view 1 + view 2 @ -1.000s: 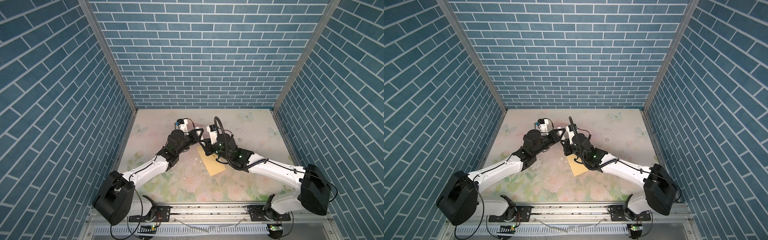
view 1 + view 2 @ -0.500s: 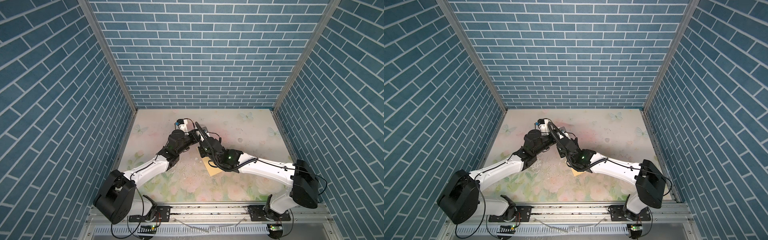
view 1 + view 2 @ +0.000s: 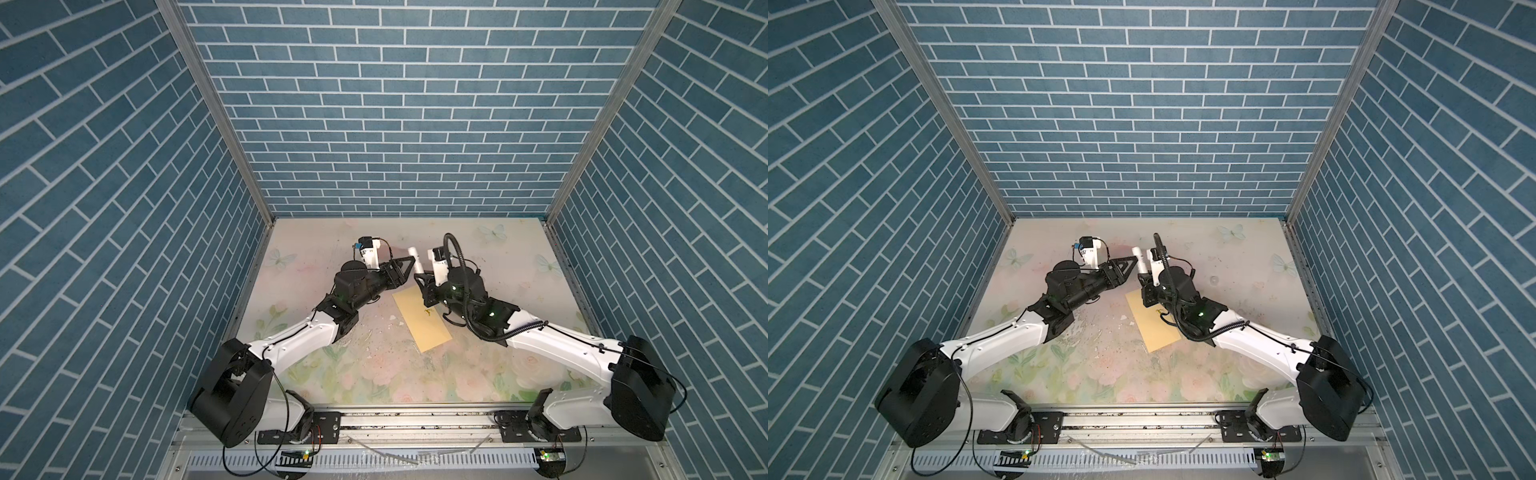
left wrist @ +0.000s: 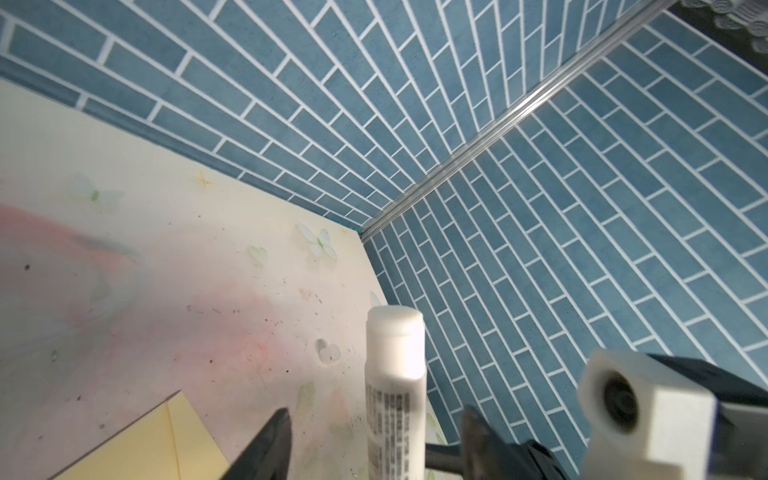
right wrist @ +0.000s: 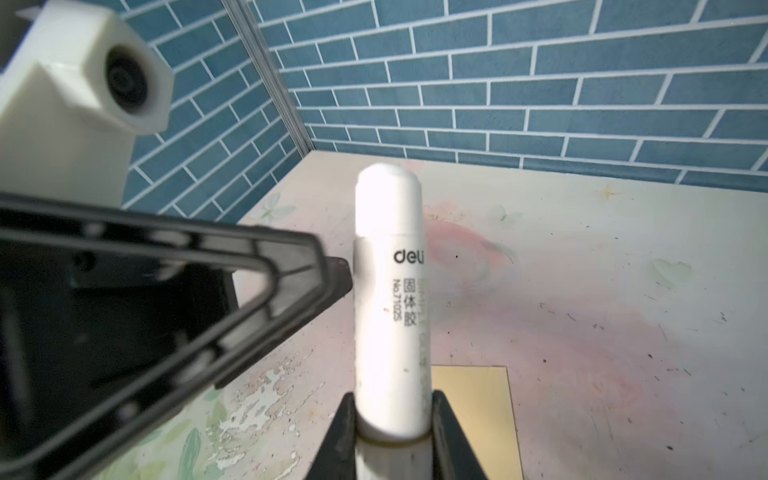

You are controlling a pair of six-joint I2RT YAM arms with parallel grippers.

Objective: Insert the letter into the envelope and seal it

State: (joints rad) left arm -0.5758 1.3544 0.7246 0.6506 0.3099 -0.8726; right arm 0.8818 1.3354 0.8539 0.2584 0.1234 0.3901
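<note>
The pale-yellow envelope (image 3: pixel 419 322) (image 3: pixel 1156 332) lies flat on the table near the middle, with a small dark mark on it; it also shows in both wrist views (image 4: pixel 145 449) (image 5: pixel 471 399). The letter is out of view. My right gripper (image 5: pixel 390 401) (image 3: pixel 424 286) is shut on the lower body of a white capped glue stick (image 5: pixel 388 291) (image 3: pixel 417 259) (image 3: pixel 1139 259), held upright just above the envelope's far end. My left gripper (image 4: pixel 376 415) (image 3: pixel 409 266) stands open, its fingers on either side of the stick's upper part without touching it.
The floral table top (image 3: pixel 374 365) is scuffed, with small paper scraps left of the envelope. Blue brick walls close in the back and both sides. The two wrists stand very close together over the table's middle.
My left gripper's jaws have opened away from the top of the glue stick. The right arm swung left half a second ago and is back, still gripping the stick.
</note>
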